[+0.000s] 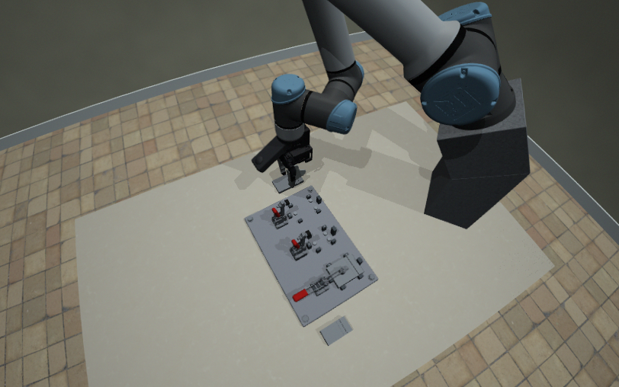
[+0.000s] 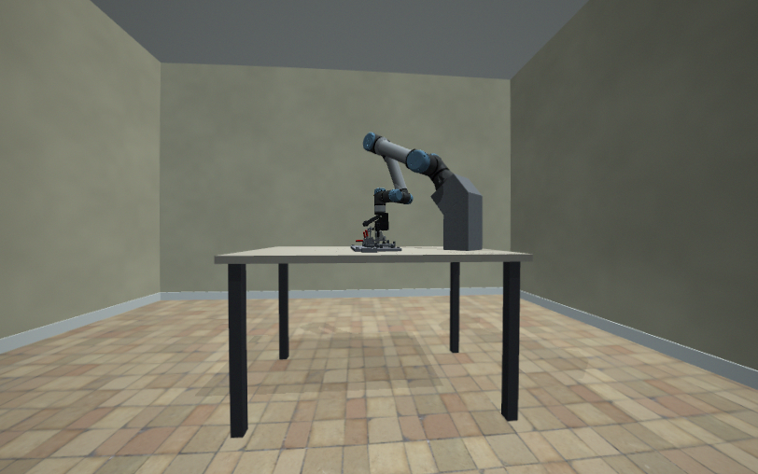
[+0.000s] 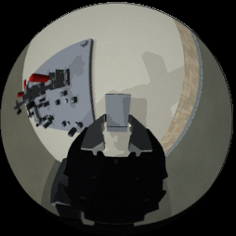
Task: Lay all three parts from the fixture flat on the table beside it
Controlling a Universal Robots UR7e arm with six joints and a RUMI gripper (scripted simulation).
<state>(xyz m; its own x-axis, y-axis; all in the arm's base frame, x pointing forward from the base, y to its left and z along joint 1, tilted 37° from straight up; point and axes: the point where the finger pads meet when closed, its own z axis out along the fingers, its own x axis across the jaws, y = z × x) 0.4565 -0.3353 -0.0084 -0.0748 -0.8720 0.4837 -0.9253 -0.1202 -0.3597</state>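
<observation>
My gripper [image 1: 287, 177] [image 3: 117, 114] is shut on a flat grey part [image 1: 280, 184] [image 3: 118, 107]. It holds the part level and low over the table, just beyond the far end of the fixture [image 1: 274, 248] [image 3: 85, 56]; whether the part touches the table I cannot tell. A second grey part [image 1: 335, 331] lies flat on the table off the fixture's near end. A third flat part [image 1: 347, 277] sits in the near station, under a clamp whose red handle [image 1: 299, 295] lies down. The other two stations hold no part; their red handles [image 1: 276, 212] [image 1: 296, 243] stand up.
Locating blocks and pins stand on the fixture beside the clamps. The arm's grey pedestal [image 1: 476, 173] [image 2: 462, 217] stands to the right of the fixture. The table's far edge lies beyond my gripper.
</observation>
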